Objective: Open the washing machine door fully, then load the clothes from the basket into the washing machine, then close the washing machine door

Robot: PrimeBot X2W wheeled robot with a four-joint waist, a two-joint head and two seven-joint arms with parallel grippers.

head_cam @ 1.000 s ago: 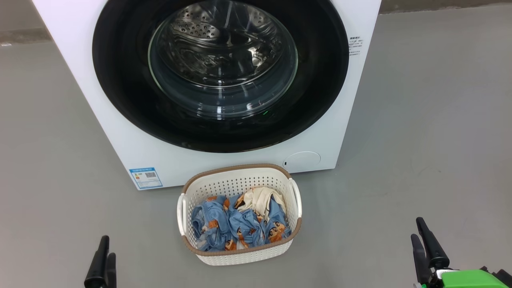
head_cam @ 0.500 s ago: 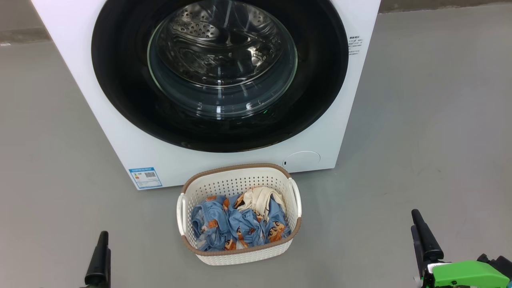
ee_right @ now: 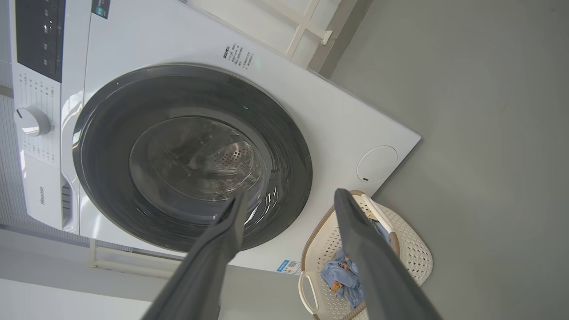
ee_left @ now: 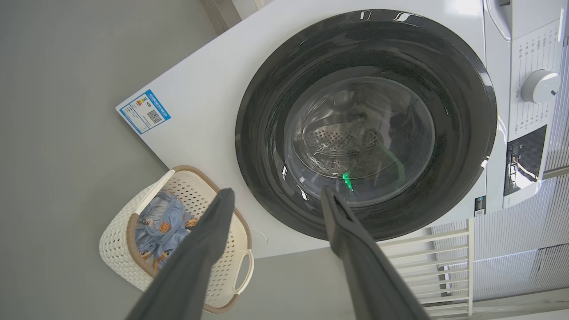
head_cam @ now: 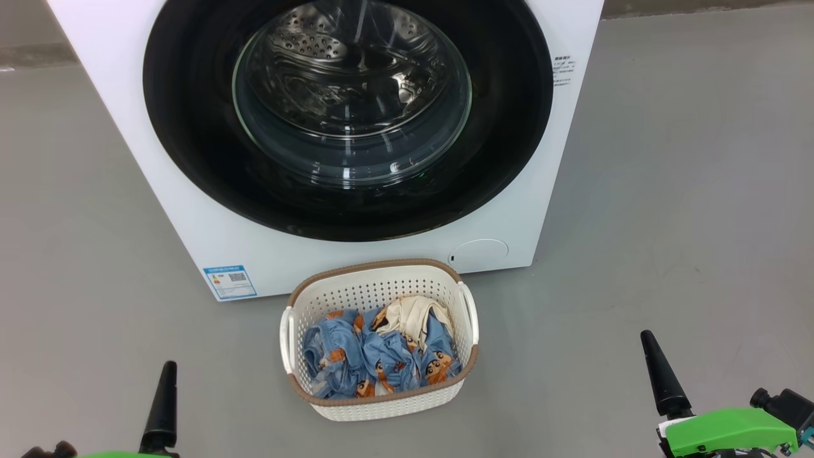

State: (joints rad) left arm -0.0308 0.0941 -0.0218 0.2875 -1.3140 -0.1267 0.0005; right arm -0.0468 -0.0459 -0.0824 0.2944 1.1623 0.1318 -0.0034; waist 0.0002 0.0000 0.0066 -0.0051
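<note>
The large round door (head_cam: pixel 351 95), with a glossy black rim around bulging clear glass, sits shut on the big white front-loading washing machine (head_cam: pixel 191 242) and faces 6 o'clock. Below it on the grey floor (head_cam: pixel 668 191), the small cream perforated basket (head_cam: pixel 381 410), long axis 9-to-3, holds crumpled blue printed and cream clothes (head_cam: pixel 375 362). The left gripper (ee_left: pixel 275 195) and right gripper (ee_right: pixel 291 195) gape wide and empty. The right one has crept toward 11 o'clock since a second ago.

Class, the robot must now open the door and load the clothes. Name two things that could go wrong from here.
1. The basket sits close below the shut door; reaching for the door could knock it.
2. The clothes lie tangled, so lifting one may drag others onto the floor.
</note>
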